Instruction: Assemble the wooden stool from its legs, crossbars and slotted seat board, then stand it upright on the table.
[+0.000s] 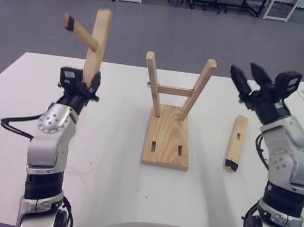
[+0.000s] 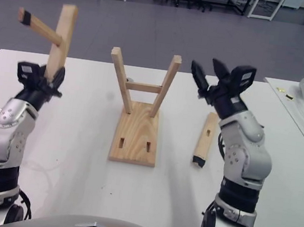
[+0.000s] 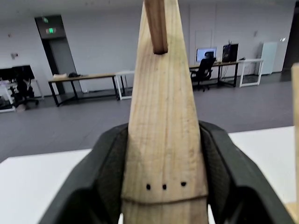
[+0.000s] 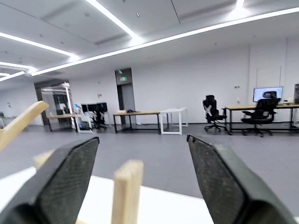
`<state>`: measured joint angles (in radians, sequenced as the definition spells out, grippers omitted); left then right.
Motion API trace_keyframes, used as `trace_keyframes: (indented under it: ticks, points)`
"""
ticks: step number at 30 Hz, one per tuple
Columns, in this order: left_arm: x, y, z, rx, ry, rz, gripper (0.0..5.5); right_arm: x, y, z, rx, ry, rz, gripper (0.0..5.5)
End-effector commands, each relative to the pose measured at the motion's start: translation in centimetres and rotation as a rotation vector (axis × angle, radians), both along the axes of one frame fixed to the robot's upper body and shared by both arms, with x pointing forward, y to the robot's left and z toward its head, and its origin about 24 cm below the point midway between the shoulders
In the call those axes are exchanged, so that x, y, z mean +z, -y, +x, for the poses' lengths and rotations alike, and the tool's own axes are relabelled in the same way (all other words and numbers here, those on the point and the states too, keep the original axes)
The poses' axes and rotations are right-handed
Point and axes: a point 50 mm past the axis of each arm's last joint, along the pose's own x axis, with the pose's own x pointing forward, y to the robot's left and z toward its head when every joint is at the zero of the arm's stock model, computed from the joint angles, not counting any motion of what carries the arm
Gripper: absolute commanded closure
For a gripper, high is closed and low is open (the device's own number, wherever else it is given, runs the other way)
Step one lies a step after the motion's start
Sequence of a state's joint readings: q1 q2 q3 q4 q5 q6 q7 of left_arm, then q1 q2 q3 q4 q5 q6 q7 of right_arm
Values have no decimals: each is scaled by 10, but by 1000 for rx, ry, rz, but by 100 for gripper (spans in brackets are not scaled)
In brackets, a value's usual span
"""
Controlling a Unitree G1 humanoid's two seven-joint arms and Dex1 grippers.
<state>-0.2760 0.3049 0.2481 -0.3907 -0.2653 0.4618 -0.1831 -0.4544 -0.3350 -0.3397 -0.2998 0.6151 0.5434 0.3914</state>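
A white bench [image 1: 103,185] fills the lower part of the head view, with grey floor and office furniture behind it. At the left of the frame, the left claw [image 1: 90,84] is raised above the bench and pinches the lower end of a held leg [image 1: 98,42]. This pale wooden bar stands almost upright and reaches into the upper left. The wrist view shows both dark fingers [image 3: 105,172] pressed flat against the wood's two sides. A side crossbar [image 1: 84,33] is plugged into the held leg about midway along it and juts up and to the left, ending in a dark tip.

In the middle of the frame, the seat board [image 1: 168,141] lies flat on the bench. Two standing legs [image 1: 153,86] rise from its far end, leaning apart toward their tops, and a middle crossbar [image 1: 175,91] joins them about halfway up. Two empty slots [image 1: 154,146] show in the board's near end.

To the right of the board and apart from it, a loose leg [image 1: 237,139] lies flat on the bench. It runs lengthwise up the frame and has a dark cap on its near end. At the upper right, the right claw [image 1: 242,67] is raised above the bench. Its two dark fingers [image 1: 240,83] are partly open, with nothing between them and touching nothing.
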Motion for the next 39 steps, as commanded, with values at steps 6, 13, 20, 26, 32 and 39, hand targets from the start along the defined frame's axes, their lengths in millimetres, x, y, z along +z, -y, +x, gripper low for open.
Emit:
trace_keyframes:
  ticks: [6,13,20,26,32,39]
  points:
    - [64,62,9,-339,250,200,345,82,-60,18,259,-21,318,197]
    - [54,99,6,-522,273,250,345,98,-76,19,439,-68,482,197]
    - [46,102,-3,-635,270,197,345,96,-66,25,465,-115,552,197]
    - [37,99,-6,-684,258,226,345,94,-64,19,542,-167,506,282]
    - [32,98,-9,-710,258,256,345,90,-66,11,586,-209,448,410]
    - [12,95,-7,-669,176,267,346,70,-47,5,418,-253,474,442]
